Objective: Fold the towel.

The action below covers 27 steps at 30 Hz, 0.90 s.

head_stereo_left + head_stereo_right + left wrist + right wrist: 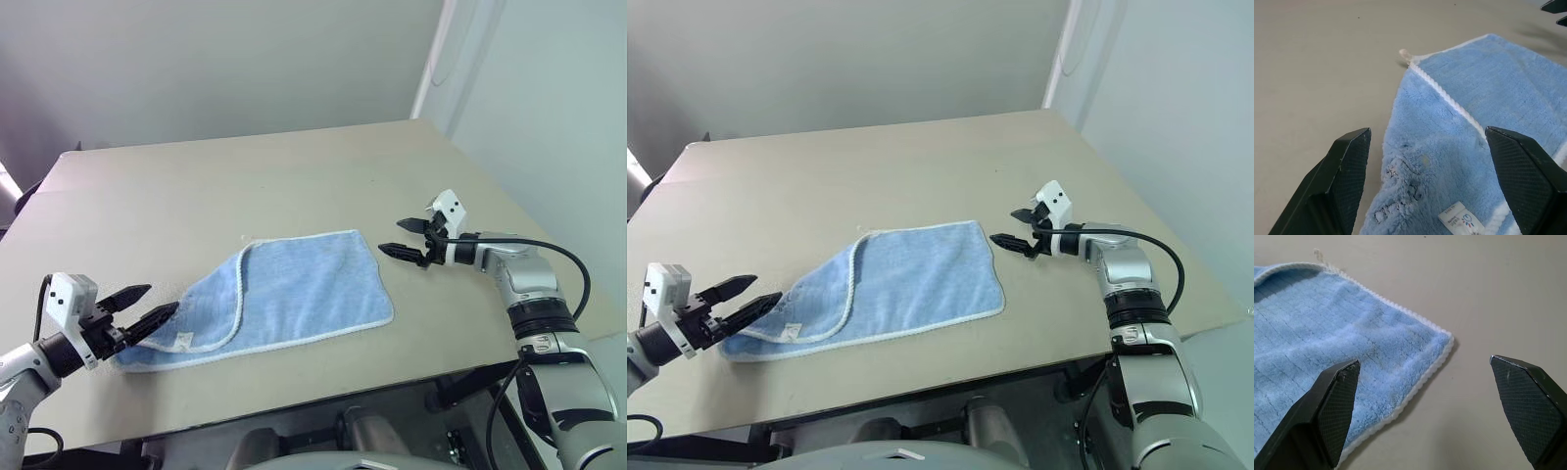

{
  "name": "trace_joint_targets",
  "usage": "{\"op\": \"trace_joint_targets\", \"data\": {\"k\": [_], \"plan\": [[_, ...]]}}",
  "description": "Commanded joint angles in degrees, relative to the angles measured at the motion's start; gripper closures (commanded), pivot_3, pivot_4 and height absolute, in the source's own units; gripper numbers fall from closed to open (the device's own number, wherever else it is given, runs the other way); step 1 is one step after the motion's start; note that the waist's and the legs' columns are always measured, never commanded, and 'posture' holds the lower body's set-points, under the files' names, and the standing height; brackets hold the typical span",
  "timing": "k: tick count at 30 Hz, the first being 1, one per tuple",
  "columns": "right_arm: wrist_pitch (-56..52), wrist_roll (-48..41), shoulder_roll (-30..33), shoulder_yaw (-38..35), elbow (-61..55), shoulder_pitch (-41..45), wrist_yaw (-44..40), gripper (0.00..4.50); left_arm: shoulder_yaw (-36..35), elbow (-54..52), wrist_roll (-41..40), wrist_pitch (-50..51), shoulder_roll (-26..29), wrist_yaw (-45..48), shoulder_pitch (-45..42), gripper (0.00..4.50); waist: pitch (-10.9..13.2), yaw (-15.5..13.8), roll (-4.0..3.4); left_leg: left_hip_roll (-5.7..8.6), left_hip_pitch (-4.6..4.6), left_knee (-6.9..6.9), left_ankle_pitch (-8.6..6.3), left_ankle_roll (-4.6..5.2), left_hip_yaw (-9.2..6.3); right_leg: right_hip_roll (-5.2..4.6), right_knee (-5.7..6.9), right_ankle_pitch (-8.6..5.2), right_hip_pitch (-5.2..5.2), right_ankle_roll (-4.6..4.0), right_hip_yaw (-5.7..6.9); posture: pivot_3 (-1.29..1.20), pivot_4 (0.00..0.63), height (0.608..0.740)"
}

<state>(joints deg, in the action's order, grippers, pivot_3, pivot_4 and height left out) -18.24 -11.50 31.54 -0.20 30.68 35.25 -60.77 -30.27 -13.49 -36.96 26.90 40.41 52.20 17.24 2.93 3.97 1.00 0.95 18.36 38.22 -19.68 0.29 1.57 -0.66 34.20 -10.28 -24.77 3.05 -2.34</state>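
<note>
The light blue towel with a white hem lies on the tan table, its left part folded over so a curved hem edge runs across it. A small white tag shows near its left end. My left gripper stands open just off the towel's left end, its fingers pointing at it. My right gripper stands open a little beyond the towel's far right corner, apart from the cloth. Neither holds anything.
The table's right edge runs close under my right arm, and its near edge lies just in front of the towel. A grey wall stands behind the table.
</note>
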Motion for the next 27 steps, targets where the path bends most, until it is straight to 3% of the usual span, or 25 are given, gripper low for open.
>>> {"op": "trace_joint_targets", "data": {"k": [1,7,13,20,27], "plan": [[1.22,-0.34,-0.22,-0.23,0.07,2.17,-0.11,0.03,-1.56,-1.30,-0.45,-1.17,-0.33,-0.28,0.24,0.54,0.00,0.00,-0.01,0.00,0.00,0.00,0.00,0.00,0.00,0.00,0.01,0.00,-0.01,-0.01,0.00,0.00,0.000,0.740],[0.11,-0.45,-1.81,-0.37,2.05,3.30,1.94,0.03,-0.94,-1.97,0.13,-1.93,-1.42,-1.03,0.45,0.54,-0.01,-0.01,0.01,-0.01,-0.02,0.01,0.00,0.00,0.00,0.04,0.05,-0.05,0.00,-0.02,0.00,0.00,0.000,0.740],[-8.91,1.92,-5.29,2.72,14.47,11.47,2.90,0.03,0.47,-3.55,0.16,-1.96,-2.65,-1.71,1.68,0.54,-0.01,0.13,0.01,-0.01,-0.04,0.01,0.00,0.00,0.04,0.03,0.06,-0.01,0.00,-0.06,-0.04,0.00,0.000,0.740],[-2.29,4.04,-10.97,0.70,31.83,19.92,11.96,0.03,1.73,-4.08,0.18,-1.75,-3.00,-2.24,1.59,0.54,-0.01,0.03,0.00,-0.01,0.00,0.00,0.00,-0.01,0.01,0.01,0.06,0.04,-0.05,-0.05,-0.03,0.00,0.000,0.740],[4.26,7.64,-14.74,1.31,40.74,23.29,17.40,0.03,1.69,-4.53,0.42,-2.17,-2.93,-2.18,2.91,0.54,-0.02,0.52,-0.01,0.00,0.06,-0.02,0.00,-0.02,0.01,-0.04,0.03,0.05,-0.10,-0.02,-0.03,0.00,0.000,0.740]]}}
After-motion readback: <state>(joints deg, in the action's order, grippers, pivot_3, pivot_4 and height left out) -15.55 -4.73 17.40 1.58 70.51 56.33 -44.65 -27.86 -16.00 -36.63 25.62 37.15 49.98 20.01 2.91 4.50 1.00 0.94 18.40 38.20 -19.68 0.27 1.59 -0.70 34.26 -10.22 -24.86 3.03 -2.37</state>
